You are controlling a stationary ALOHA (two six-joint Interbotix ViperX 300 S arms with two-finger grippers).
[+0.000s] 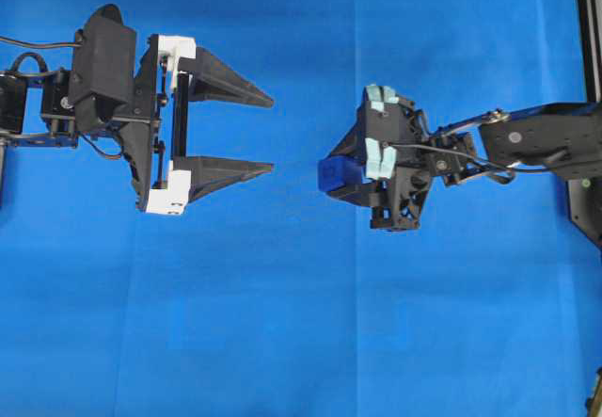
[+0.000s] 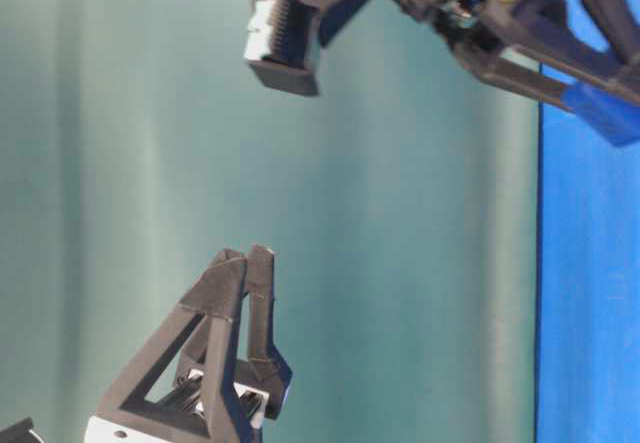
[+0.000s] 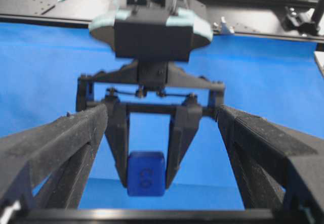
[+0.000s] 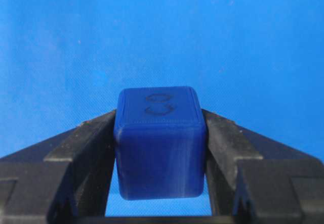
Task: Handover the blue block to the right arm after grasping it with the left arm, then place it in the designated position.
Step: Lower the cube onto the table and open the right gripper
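Blue block pinched in the right gripper, left gripper standing wide with nothing in it.

The block is a small dark-blue cube with rounded edges, faint layer lines and two loops scored on one face, clamped between matte black fingers and held above the smooth blue cloth. The right arm reaches in from the right with pale teal pads on its wrist, fingers angled down; the left arm, white brackets at its base, lies level, its grainy pointed fingers spread, well apart from the block.
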